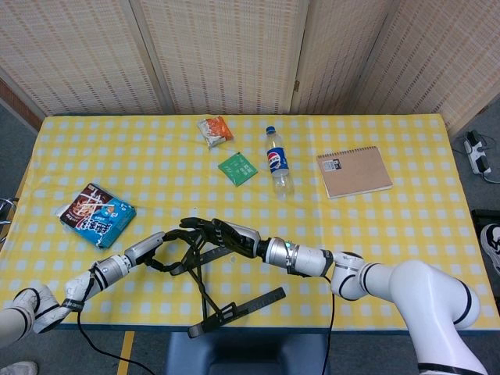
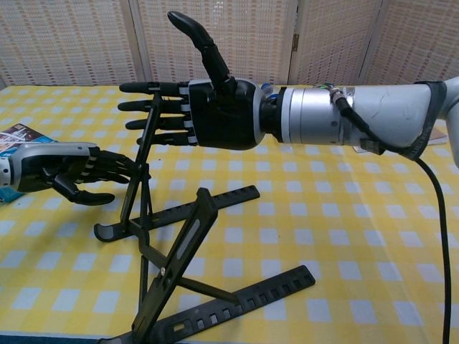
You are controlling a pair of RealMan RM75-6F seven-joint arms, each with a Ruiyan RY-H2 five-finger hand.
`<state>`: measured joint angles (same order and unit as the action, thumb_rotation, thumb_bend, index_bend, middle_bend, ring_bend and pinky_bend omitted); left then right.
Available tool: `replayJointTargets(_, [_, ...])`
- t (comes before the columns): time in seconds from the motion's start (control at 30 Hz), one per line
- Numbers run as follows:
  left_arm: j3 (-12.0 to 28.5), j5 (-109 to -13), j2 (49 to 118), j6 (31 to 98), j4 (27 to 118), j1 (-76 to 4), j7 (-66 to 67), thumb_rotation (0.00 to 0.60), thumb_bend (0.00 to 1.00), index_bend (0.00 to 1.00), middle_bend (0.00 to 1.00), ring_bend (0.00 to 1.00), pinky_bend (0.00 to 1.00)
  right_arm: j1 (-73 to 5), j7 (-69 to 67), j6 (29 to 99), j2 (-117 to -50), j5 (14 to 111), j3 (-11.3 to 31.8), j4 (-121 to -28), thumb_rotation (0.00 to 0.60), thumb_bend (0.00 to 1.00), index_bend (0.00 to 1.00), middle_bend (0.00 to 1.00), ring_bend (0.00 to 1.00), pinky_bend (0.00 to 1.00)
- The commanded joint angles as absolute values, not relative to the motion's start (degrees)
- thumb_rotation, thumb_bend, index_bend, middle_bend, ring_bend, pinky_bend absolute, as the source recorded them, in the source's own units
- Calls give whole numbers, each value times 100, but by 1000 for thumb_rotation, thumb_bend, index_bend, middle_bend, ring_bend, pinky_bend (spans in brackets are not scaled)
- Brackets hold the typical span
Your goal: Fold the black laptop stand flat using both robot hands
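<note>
Laptop stand (image 2: pixel 168 244), black and not yet folded, sits at the lower centre of the head view on the yellow checked tablecloth (image 1: pixel 391 226), its two notched base rails on the cloth and its struts raised. Right hand (image 2: pixel 215 115) enters from the right with fingers extended flat and thumb raised; its fingers lie across the top of the raised upright strut, grasping nothing. This placement probably braces the strut for pressing down. Left hand (image 2: pixel 68 172) reaches in from the left with fingers loosely curled, fingertips at the same strut lower down; whether they touch it cannot be determined. Opposed hands presumably steady the frame while it collapses.
</note>
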<state>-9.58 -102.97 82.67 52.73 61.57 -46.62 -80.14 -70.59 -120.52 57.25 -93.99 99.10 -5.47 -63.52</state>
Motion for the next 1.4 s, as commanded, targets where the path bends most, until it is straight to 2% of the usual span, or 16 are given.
replayJointTargets(0.03, [-1046,-10321,8397,5390,6012,-4738,-8147,600,452,319,169,70,0,-7056,-12038,5718,-9392,9897,-547,-6360,83,64,0,0,43,0])
replayJointTargets(0.3, [-1139,-10292,8594,5505,5821,-4879,-8406,600,469,332,169,69,0,-7068,-11956,5670,-9410,9879,-543,-6379,81,63,0,0,41,0])
replayJointTargets(0.6, [-1260,-10226,8647,5708,5679,-4903,-8681,600,498,475,178,72,0,-7052,-11918,5663,-9366,9843,-534,-6397,81,64,0,0,39,0])
replayJointTargets(1.03, [-1387,-10116,8690,5863,5559,-4854,-8955,600,499,579,245,102,0,-7017,-11783,5624,-9315,9822,-553,-6431,79,63,0,0,39,0])
replayJointTargets(1.4, [-1236,-9744,8665,5850,5572,-4684,-8869,600,501,582,267,122,0,-6931,-11385,5702,-9058,9842,-566,-6638,78,64,0,0,49,0])
